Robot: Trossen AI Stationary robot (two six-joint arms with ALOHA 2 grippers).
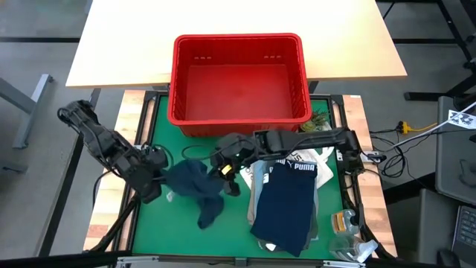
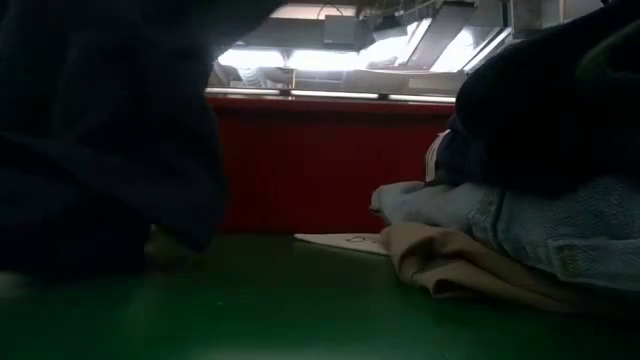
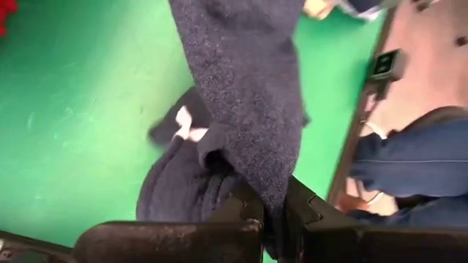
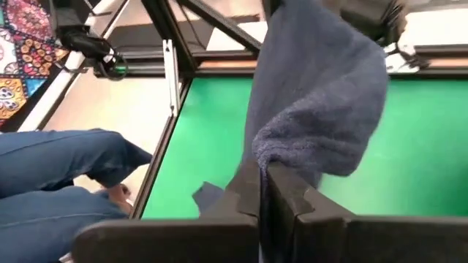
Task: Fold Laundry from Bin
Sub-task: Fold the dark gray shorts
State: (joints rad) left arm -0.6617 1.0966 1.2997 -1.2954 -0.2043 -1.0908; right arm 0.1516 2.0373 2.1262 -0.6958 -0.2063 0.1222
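Seen from above, a folded pile of laundry (image 1: 286,201) lies at about five o'clock on the green desk (image 1: 156,223), navy shorts (image 1: 286,205) on top with white lettering on the waistband. At about seven o'clock a dark blue garment (image 1: 197,190) hangs bunched between the two arms. The left pincer (image 1: 152,181) is clamped tight on one edge of it; its wrist view shows the cloth (image 3: 248,109) pinched between the closed fingers (image 3: 241,212). The right pincer (image 1: 227,173), near the centre, is likewise closed on the other edge (image 4: 322,109). What kind of garment it is I cannot say, perhaps a towel-like knit. Farther off, at twelve o'clock, the red bin (image 1: 239,82) stands with nothing visible inside. From desk height, beige cloth (image 2: 470,265) and denim (image 2: 560,225) show in the pile.
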